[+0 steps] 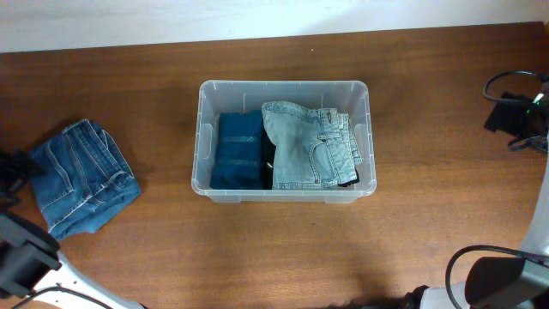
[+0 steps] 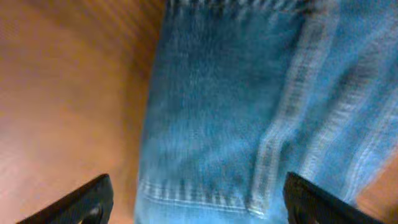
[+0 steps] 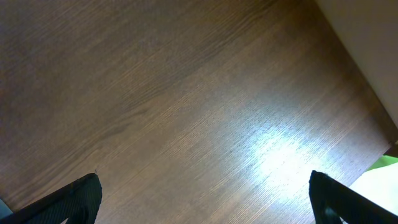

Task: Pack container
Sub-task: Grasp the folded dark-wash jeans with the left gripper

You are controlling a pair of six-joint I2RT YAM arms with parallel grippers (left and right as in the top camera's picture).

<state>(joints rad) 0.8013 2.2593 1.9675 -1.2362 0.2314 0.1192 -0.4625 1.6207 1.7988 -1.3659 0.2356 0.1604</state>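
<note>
Clear rectangular plastic bin [image 1: 283, 83] stands mid-bench, nearer the far edge; folded blue jeans [image 1: 81, 176] lie by the left edge, black cables [image 1: 515, 112] at the right edge. Bare wood [image 1: 429, 197] between them and along the near edge allows passage.

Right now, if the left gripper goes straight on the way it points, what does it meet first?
The folded blue denim jeans on the brown wooden table, lying straight ahead of the left gripper, whose jaws stand open. Depth is unclear.

Clear container [image 1: 283, 196]; inside, dark blue jeans [image 1: 238, 153] and pale-wash jeans [image 1: 304, 150]. Below me mid-blue jeans [image 2: 217, 112], lighter stitching. Brown wood-grain table [image 3: 186, 93]. My left fingers [image 2: 87, 202] black.
</note>
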